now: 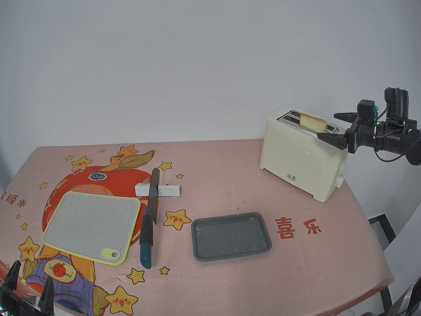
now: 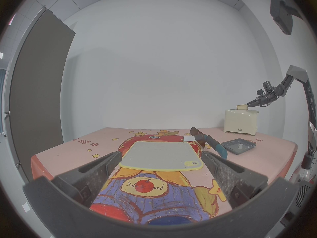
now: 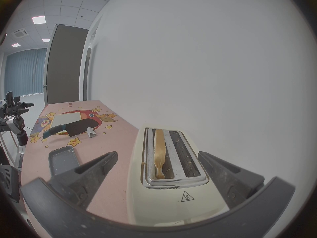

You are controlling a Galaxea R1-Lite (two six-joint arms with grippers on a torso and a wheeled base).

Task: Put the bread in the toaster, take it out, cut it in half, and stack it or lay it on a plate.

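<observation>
Knife on white rest, between cutting board and plate

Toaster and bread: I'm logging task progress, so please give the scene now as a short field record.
bread: one slice upright in a slot of the toaster, top sticking out
right end effector: open, beside the toaster's top, holding nothing
left end effector: open, low before the cutting board
knife: blade across a white block, right of the cutting board
tray: grey, on the table between knife and toaster
</observation>
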